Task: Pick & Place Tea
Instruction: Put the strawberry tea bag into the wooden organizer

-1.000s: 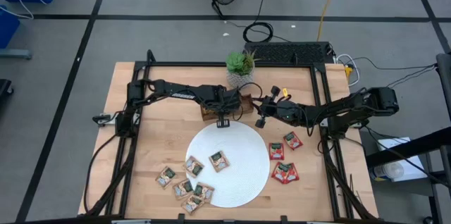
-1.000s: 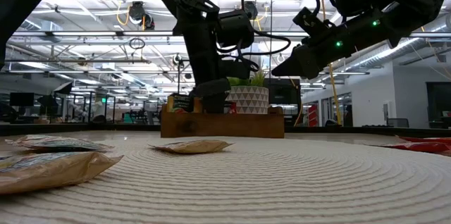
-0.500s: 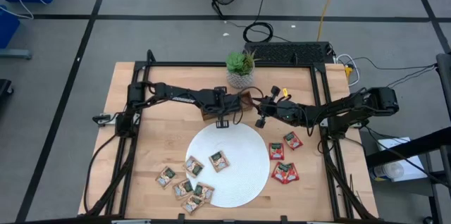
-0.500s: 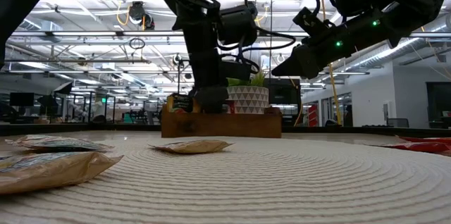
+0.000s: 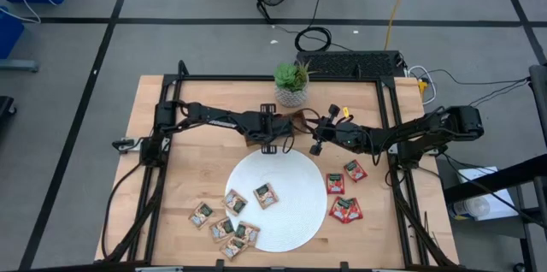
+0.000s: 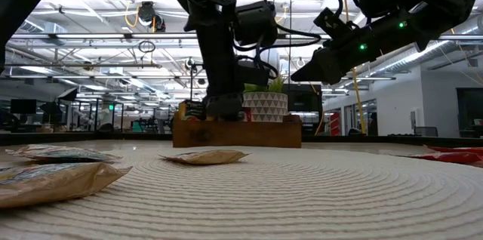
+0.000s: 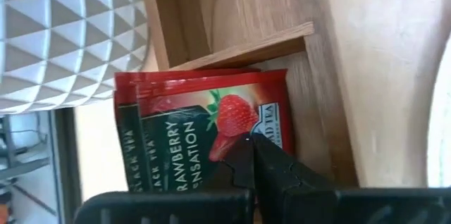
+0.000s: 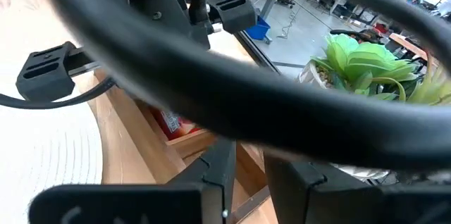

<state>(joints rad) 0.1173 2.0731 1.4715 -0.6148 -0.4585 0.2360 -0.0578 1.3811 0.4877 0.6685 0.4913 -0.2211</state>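
The left end effector (image 7: 250, 155) is closed, its tip at a red strawberry tea sachet (image 7: 211, 122) standing in the wooden tray (image 7: 232, 13) — whether it pinches it, I cannot tell. The right end effector (image 5: 315, 147) hovers beside the tray, fingers slightly parted. More sachets (image 5: 235, 201) lie on the white plate (image 5: 295, 178) and surface (image 5: 192, 148).

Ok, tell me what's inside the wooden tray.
The wooden tray holds red strawberry tea sachets in one compartment, under the shut left gripper. The adjoining compartment looks empty; the rest is hidden.
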